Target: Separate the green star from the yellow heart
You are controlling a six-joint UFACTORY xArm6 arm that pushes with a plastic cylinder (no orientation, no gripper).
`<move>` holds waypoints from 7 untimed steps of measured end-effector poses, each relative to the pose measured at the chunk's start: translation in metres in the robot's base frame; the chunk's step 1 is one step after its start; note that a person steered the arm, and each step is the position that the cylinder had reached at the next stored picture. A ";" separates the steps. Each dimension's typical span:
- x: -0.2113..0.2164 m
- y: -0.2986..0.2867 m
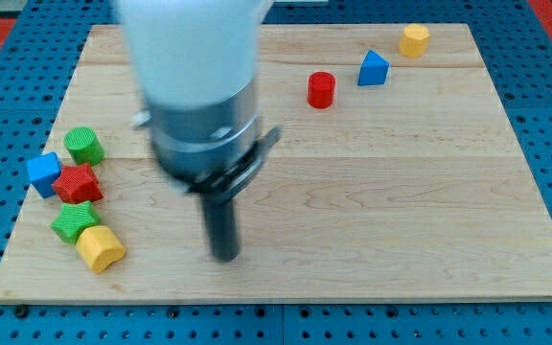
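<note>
The green star and yellow heart are seen touching at the view's lower left, with my tip, a gripperless rod, in motion well to their right.

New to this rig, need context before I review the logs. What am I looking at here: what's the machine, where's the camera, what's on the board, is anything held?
One camera looks down at a wooden board on a blue pegboard bench; where it is mounted is not on record. The big white and grey shape is a robot arm. It has no grasping end effector, only a dark rod; my tip slides along the board and pushes blocks, so nothing is held.

At the view's left lie five blocks: a green cylinder, a blue cube, a red star, the green star and the yellow heart, which touches the green star. At the view's top right are a red cylinder, a blue block and a yellow block.

My tip is in motion to the right of the left cluster, touching no block.
</note>
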State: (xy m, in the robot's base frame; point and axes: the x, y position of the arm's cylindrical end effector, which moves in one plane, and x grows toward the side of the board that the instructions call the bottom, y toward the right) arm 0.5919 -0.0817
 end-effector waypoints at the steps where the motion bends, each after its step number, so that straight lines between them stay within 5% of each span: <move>1: 0.026 -0.061; 4: 0.000 -0.182; 5: -0.050 -0.158; 7: -0.064 -0.075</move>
State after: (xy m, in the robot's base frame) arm 0.5279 -0.1570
